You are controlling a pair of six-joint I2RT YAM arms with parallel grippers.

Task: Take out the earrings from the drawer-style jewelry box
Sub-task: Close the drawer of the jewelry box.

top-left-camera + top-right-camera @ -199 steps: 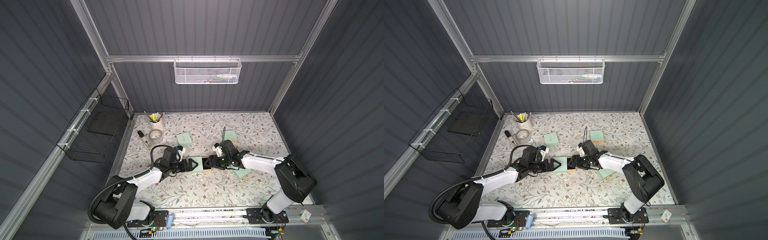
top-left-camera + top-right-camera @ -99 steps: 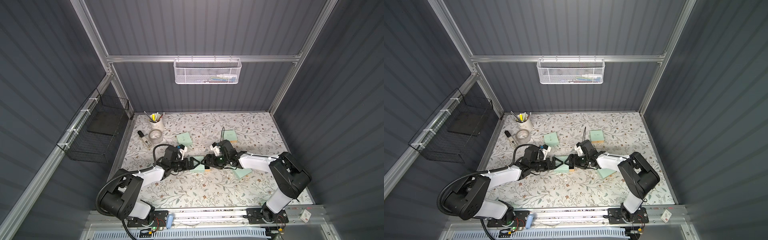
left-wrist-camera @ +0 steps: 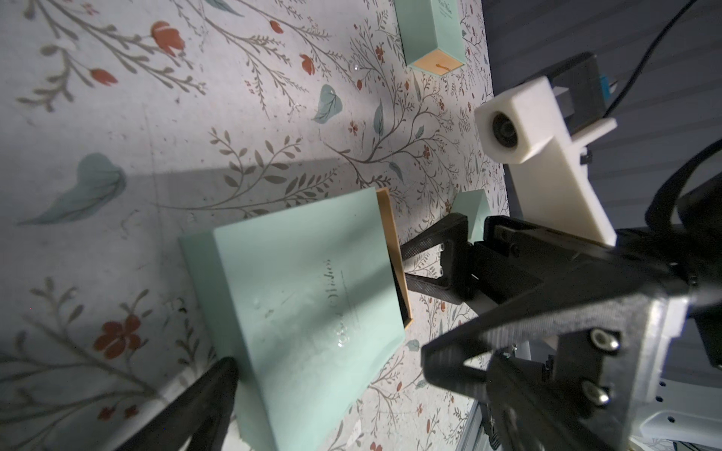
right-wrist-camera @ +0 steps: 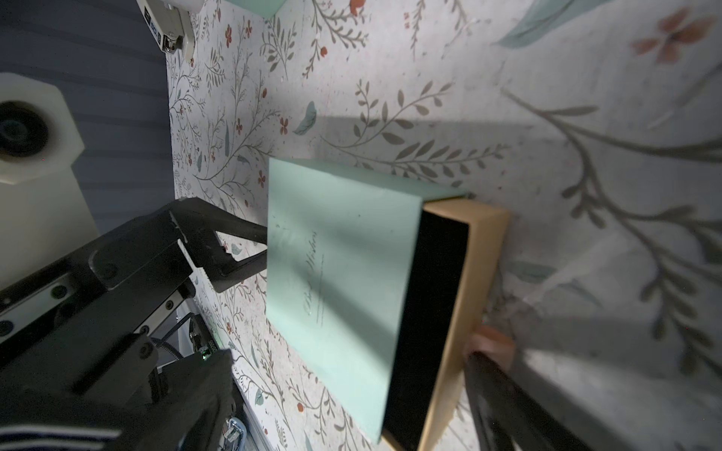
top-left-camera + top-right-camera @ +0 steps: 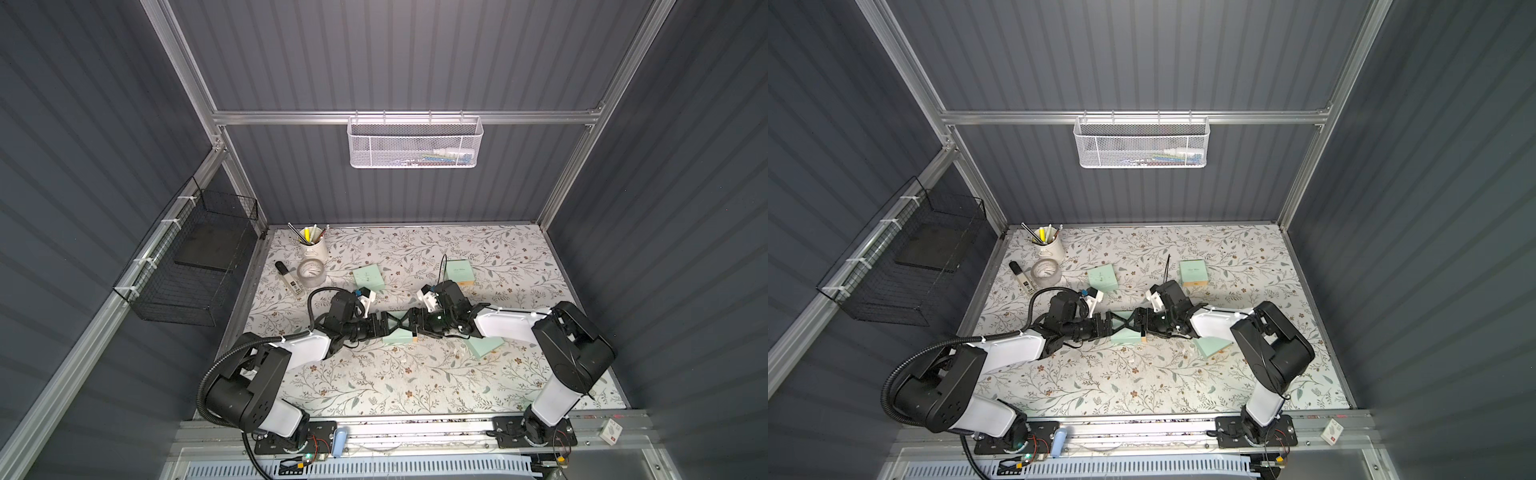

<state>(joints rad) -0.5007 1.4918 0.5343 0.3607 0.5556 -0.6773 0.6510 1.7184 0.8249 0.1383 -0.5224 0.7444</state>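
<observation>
The drawer-style jewelry box (image 5: 400, 336) is a flat mint sleeve lying mid-table, also seen in a top view (image 5: 1125, 335). Its tan drawer (image 4: 474, 281) stands slightly out, showing a dark inside (image 4: 429, 308). The earrings are hidden. My left gripper (image 5: 384, 326) is open, and its fingers (image 3: 203, 402) straddle the sleeve's closed end (image 3: 304, 296). My right gripper (image 5: 415, 326) faces it from the drawer end, open, with one of its fingers (image 4: 508, 398) beside the tan front. Neither grips the box.
Three more mint boxes lie around: one behind the left arm (image 5: 368, 277), one behind the right arm (image 5: 458, 272), one under the right forearm (image 5: 486, 345). A pen cup (image 5: 312, 247), tape roll (image 5: 311, 272) and marker (image 5: 287, 277) sit at the back left.
Both grippers have closed in on the box from opposite ends. The right gripper's jaws have spread wider. The left jaws stay wide.
</observation>
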